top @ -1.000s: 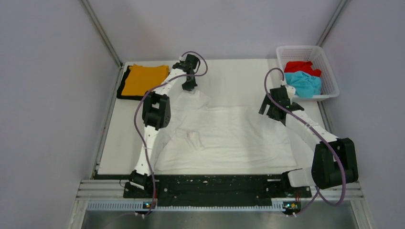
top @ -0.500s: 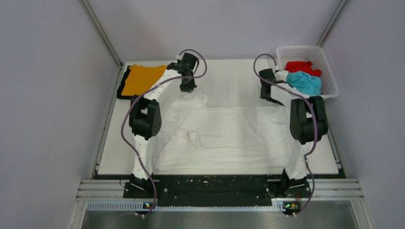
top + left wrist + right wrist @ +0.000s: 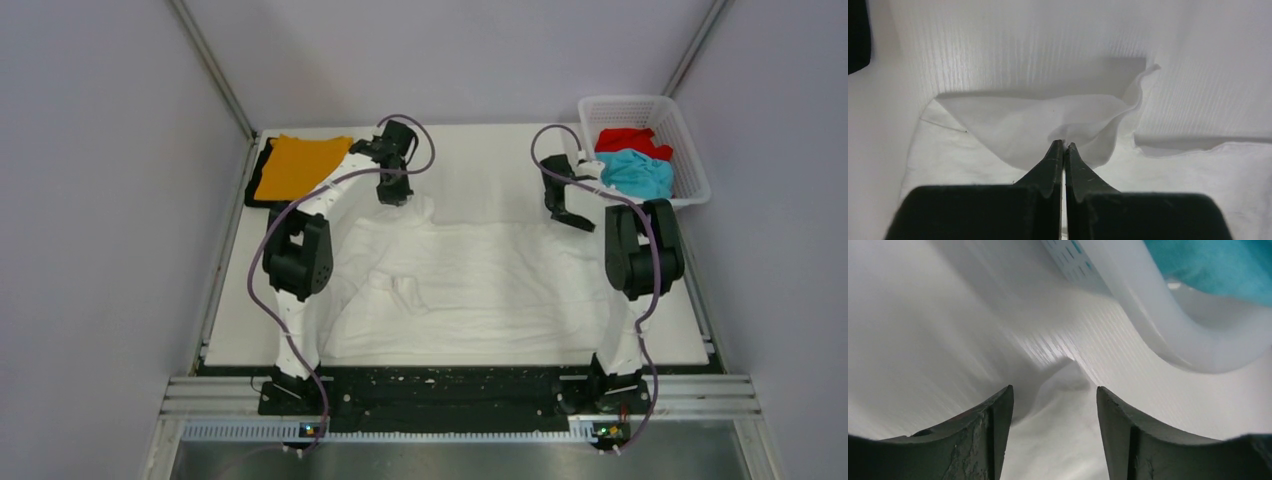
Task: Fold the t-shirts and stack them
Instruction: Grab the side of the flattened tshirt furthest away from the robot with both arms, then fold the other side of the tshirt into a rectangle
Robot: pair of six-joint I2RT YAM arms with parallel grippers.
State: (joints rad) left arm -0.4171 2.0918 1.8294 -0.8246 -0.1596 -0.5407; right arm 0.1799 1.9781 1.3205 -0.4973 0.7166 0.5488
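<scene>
The white t-shirt lies spread over the middle of the table. My left gripper is shut on its far left corner, and the pinched cloth bunches up at my fingertips. My right gripper is open over the shirt's far right corner, with cloth between its fingers. The orange t-shirt lies folded on the black t-shirt at the far left. The red t-shirt and teal t-shirt lie in the basket; the teal one also shows in the right wrist view.
The white lattice basket stands at the far right corner, its rim close to my right gripper. Grey walls close in the table on three sides. A black rail runs along the near edge.
My right arm has come down over the shirt's far right corner by the basket. My left gripper has stayed at the far left corner, still shut on the cloth.
</scene>
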